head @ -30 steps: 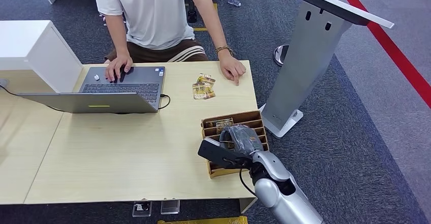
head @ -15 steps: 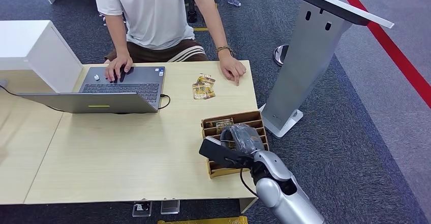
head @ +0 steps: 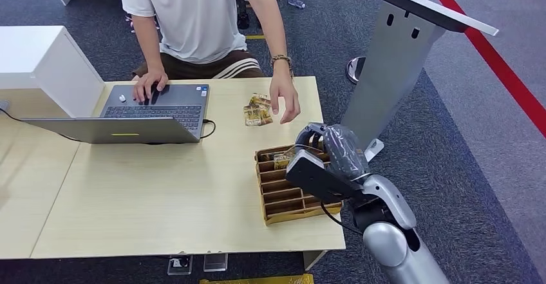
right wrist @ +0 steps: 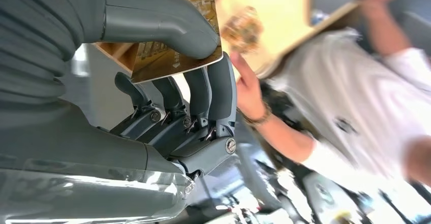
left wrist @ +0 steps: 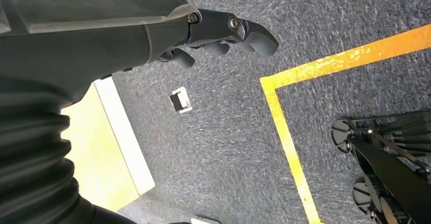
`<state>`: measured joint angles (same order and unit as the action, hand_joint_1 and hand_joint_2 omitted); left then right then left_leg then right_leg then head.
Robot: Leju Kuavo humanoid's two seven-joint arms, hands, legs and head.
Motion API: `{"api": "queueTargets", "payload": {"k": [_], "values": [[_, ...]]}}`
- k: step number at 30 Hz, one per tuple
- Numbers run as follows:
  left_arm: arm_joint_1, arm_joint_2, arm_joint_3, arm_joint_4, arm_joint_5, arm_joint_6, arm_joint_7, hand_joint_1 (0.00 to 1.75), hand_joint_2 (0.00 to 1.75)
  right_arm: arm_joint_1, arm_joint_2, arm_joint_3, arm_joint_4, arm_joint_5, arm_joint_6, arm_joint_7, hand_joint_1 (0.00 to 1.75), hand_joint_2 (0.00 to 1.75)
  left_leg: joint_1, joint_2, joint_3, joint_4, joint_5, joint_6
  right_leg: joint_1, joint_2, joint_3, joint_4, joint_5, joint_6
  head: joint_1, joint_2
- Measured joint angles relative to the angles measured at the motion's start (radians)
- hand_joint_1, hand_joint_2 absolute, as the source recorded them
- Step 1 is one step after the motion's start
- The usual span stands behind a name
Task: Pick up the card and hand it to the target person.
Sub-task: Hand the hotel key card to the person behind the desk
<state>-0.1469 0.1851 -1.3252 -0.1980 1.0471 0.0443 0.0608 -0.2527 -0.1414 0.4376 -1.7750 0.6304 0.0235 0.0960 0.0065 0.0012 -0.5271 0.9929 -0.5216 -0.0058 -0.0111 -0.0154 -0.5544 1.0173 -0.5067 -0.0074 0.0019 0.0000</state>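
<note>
- Right hand (head: 328,152) raised above the far end of the wooden card holder (head: 283,200), at about 4 o'clock on the table (head: 161,200).
- In the right wrist view, right hand (right wrist: 167,82) pinching a gold-printed card (right wrist: 175,56) between the thick thumb on one face and the darker fingers (right wrist: 221,89) ranged side by side against the other.
- Card clear of the holder's slots, held in the air; from the head camera, mostly hidden behind the hand.
- Another card (head: 283,160) standing in a far slot of the holder.
- Person's hand (head: 285,100) lifted off the table at roughly 11 o'clock from the right hand, palm down, fingers loosely apart, near but not touching the card.
- Small pile of loose cards (head: 257,111) flat on the table just beside that hand, at its 9 o'clock.
- Person's other hand (head: 149,84) resting on the laptop (head: 138,116) at the table's 11 o'clock.
- Left hand (left wrist: 213,36) hanging over grey carpet beside the table edge, fingers lightly curled and close together, holding nothing.
- Yellow floor line (left wrist: 289,132) on the carpet beneath it.
</note>
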Motion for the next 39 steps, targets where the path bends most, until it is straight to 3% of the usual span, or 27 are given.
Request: {"api": "queueTargets", "payload": {"k": [8,12,17,21,25,32,39], "values": [[-0.008,0.0,0.0,0.0,-0.002,-0.002,-0.006,0.0,1.75,0.017,-0.009,-0.045,-0.144,-0.138,-0.061,-0.17,1.5,1.75,0.0,0.0,0.0,0.0,0.0,0.0,0.0,0.0,0.0,0.0,0.0,0.0,-0.001,0.0],[-0.016,-0.002,0.0,0.0,-0.004,-0.002,-0.002,0.0,1.75,0.015,-0.001,-0.043,-0.13,-0.061,-0.152,-0.247,1.5,1.75,0.0,0.0,0.0,0.0,0.0,0.0,0.0,0.0,0.001,0.0,0.0,0.0,0.0,0.0],[-0.025,-0.006,0.0,0.0,-0.011,-0.001,0.008,0.0,1.75,0.011,0.035,-0.025,-0.056,0.107,-0.362,-0.338,1.5,1.75,0.0,0.0,-0.001,0.0,0.0,0.0,0.0,0.0,0.001,0.0,0.0,0.0,0.0,0.0],[-0.032,-0.012,0.0,0.0,-0.016,-0.001,0.01,0.0,1.75,0.007,0.067,0.003,0.026,0.231,-0.504,-0.349,1.5,1.75,0.0,0.0,-0.001,0.0,0.0,0.0,0.0,0.0,0.0,0.001,0.0,0.0,0.0,0.0],[-0.037,-0.017,-0.002,0.0,-0.023,-0.002,0.012,0.0,1.75,-0.006,0.091,0.032,0.11,0.278,-0.588,-0.35,1.5,1.75,0.0,0.0,-0.001,0.0,0.0,0.0,0.0,0.0,0.001,0.001,0.0,0.0,0.0,0.0],[-0.042,-0.023,-0.012,0.0,-0.027,-0.002,0.021,0.0,1.75,-0.024,0.122,0.07,0.234,0.263,-0.662,-0.359,1.5,1.75,0.0,0.0,-0.001,0.0,0.0,0.0,0.0,0.0,0.0,0.001,0.0,0.0,0.001,0.0],[-0.043,-0.025,-0.017,0.0,-0.028,-0.002,0.026,0.0,1.75,-0.031,0.136,0.092,0.297,0.254,-0.67,-0.352,1.5,1.75,0.0,0.0,-0.001,0.0,0.0,0.0,0.0,0.0,0.0,0.001,0.0,0.0,0.0,0.0]]}}
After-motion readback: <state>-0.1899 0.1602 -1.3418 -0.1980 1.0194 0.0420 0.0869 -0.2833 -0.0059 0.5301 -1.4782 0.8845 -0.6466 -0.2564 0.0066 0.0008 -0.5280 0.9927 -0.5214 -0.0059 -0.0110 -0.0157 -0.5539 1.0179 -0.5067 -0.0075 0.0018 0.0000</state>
